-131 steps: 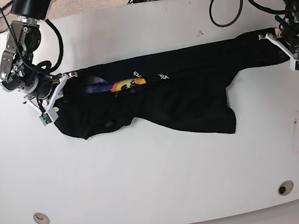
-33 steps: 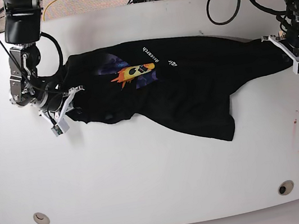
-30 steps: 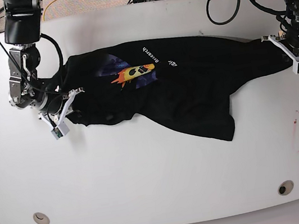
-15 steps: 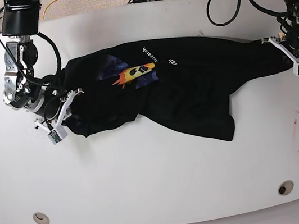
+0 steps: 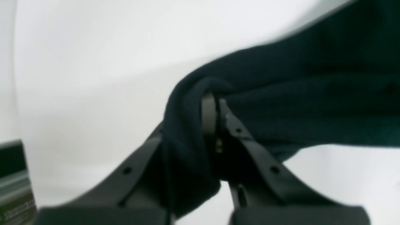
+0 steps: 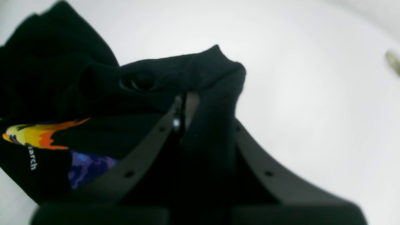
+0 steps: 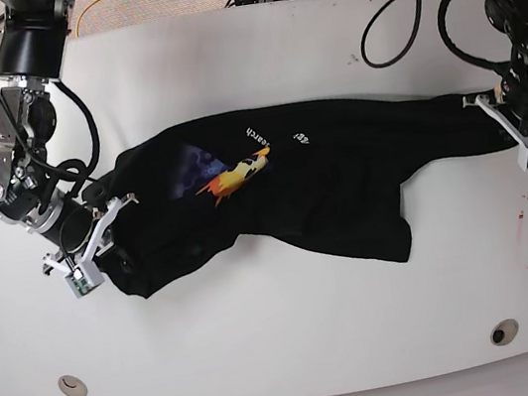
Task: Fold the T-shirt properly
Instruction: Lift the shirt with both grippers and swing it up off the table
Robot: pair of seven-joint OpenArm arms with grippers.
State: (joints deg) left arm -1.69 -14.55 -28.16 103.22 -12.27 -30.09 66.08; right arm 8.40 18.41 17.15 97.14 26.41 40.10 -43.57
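Jaws closed on cloth at both ends: left gripper [image 7: 512,124] pinches one end of black T-shirt [image 7: 342,181], right gripper [image 7: 100,239] pinches opposite end (fabric bunched over fingers in wrist views). Shirt stretched across white table [image 7: 284,325], flame print [image 7: 238,173] with white lettering facing up, lower edge sagging in rumpled folds.

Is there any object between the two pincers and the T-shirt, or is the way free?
Nothing visible stands between them. The left pincer and the right pincer are each already shut on a bunched edge of the T-shirt, which lies stretched on the white table.
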